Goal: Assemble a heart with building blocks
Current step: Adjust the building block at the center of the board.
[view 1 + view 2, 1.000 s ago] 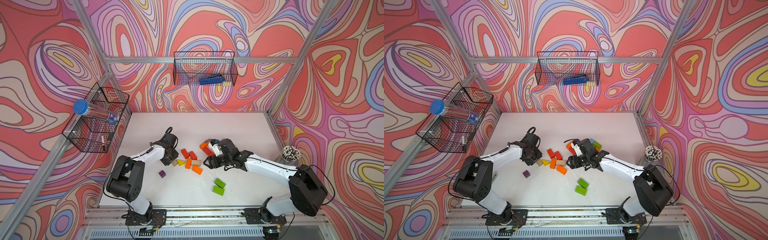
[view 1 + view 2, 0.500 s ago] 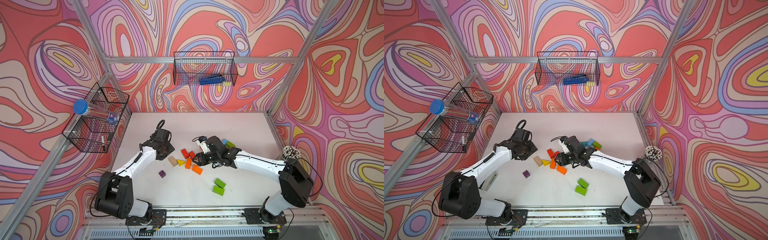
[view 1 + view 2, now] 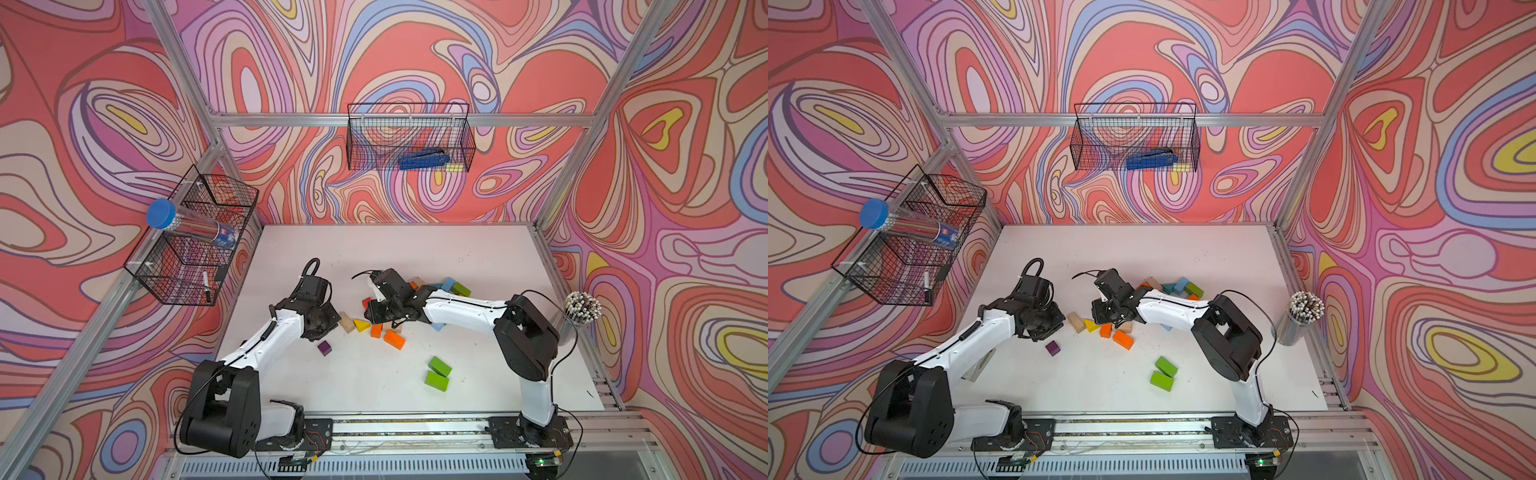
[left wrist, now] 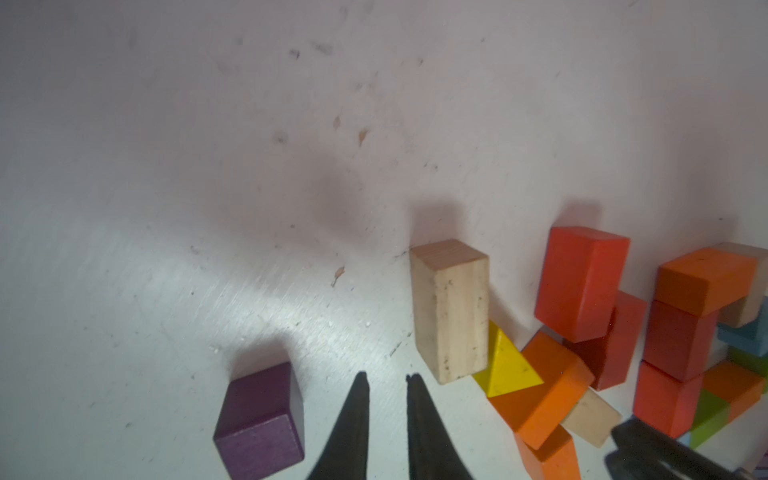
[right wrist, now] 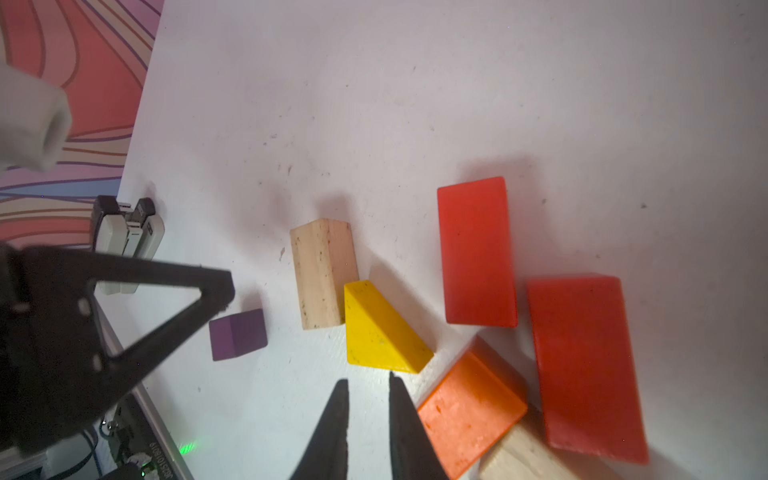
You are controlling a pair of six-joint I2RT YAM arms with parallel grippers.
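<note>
Green comes first: two green bricks (image 3: 439,366) lie side by side nearest the robot's base, at about five o'clock from the middle cluster and well apart from it, with neither arm near them. Next out, a purple cube (image 3: 325,347) sits alone at eight o'clock of the cluster.

The cluster itself is loose: an orange brick (image 3: 394,340), a yellow wedge (image 3: 361,325) touching a plain wood brick (image 3: 346,322), and two red bricks (image 5: 476,253) lying flat, with more orange and wood pieces crowded beside them. No outline here reads as a heart. By my judgement the build is at an early stage, a gathering of blocks and not yet a shape.

The left jaws stand nearly together with nothing between them, low over bare bench (image 3: 374,257) between the purple cube and the wood brick. The right jaws are closed and empty too, tips just beside the yellow wedge.

Farthest, at one o'clock, a heap (image 3: 448,284) of light blue, green and orange blocks lies behind the right arm.

Nearly everything is left: choosing pieces, forming two lobes and a point, and closing the gaps.
</note>
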